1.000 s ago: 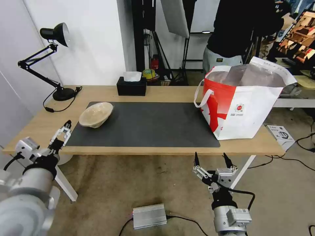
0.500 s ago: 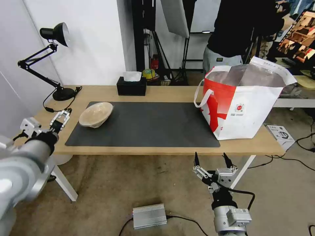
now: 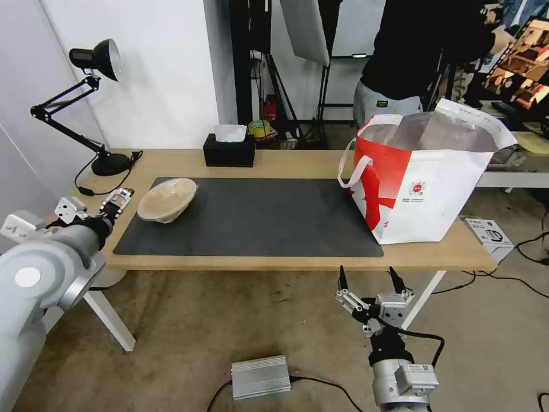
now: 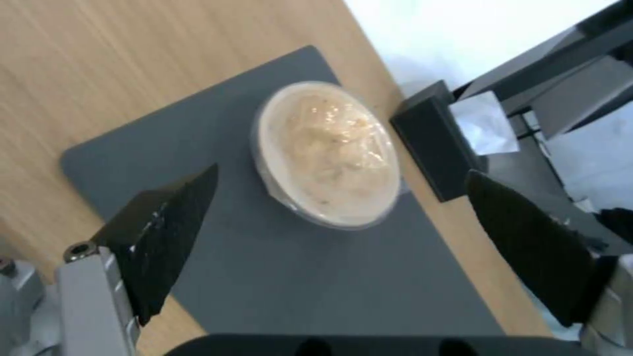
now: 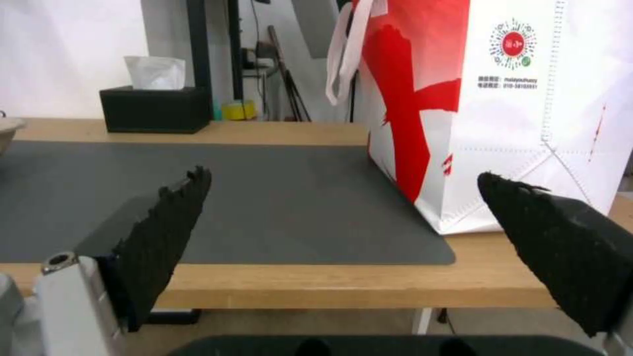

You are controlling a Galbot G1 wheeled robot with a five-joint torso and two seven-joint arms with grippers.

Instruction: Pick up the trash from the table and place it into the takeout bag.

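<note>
My left gripper [image 4: 336, 222], fingers wide and empty, nears the beige bowl [image 3: 167, 199]; next, I must straddle its rim.

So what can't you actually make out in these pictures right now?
- Inside of the takeout bag: head view, hidden by its own walls and silvery lining.
- Small print under the bag's logo: right wrist view, too small to read.
- Bowl: right wrist view, cut off by the picture's edge.
</note>
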